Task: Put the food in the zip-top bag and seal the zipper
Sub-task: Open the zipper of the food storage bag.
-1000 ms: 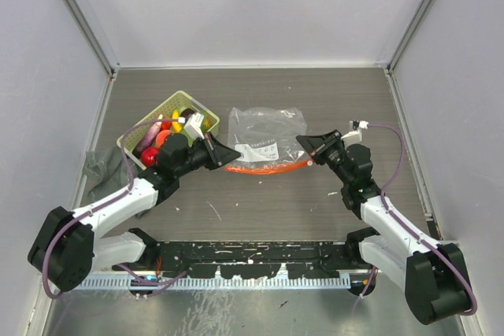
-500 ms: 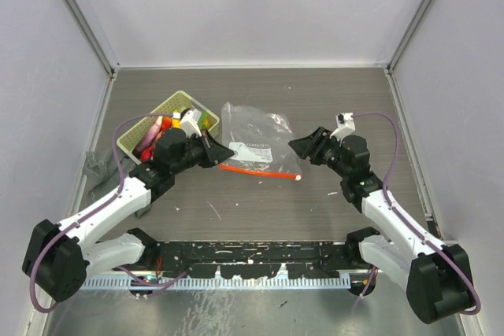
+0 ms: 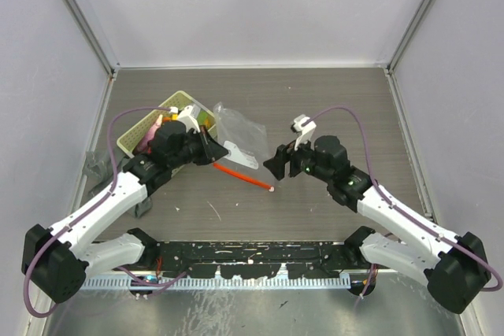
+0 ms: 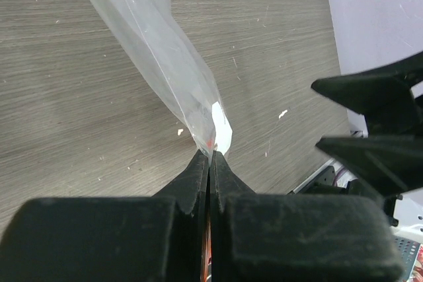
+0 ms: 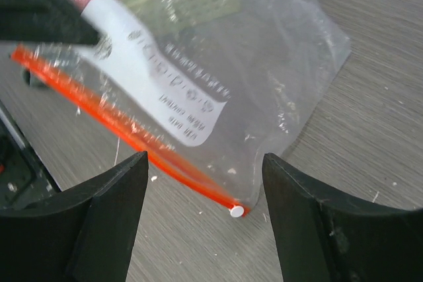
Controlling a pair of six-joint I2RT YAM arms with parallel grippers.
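The clear zip-top bag point(image 3: 239, 138) with a white label hangs above the table, its red-orange zipper point(image 3: 244, 176) running to a white end tab point(image 5: 236, 211). My left gripper point(image 3: 214, 155) is shut on the zipper's left end, and the bag point(image 4: 165, 57) stretches away from its tips point(image 4: 209, 156). My right gripper point(image 3: 278, 169) is open with the zipper's right end point(image 5: 132, 133) near its jaws, not touching. The food point(image 3: 157, 127) sits in the yellow-green mesh basket point(image 3: 146, 131), mostly hidden behind my left arm.
Metal frame rails point(image 3: 79, 17) fence the table at the sides and back. A black toothed rack point(image 3: 252, 261) runs along the near edge between the arm bases. White crumbs point(image 4: 283, 113) dot the wood surface.
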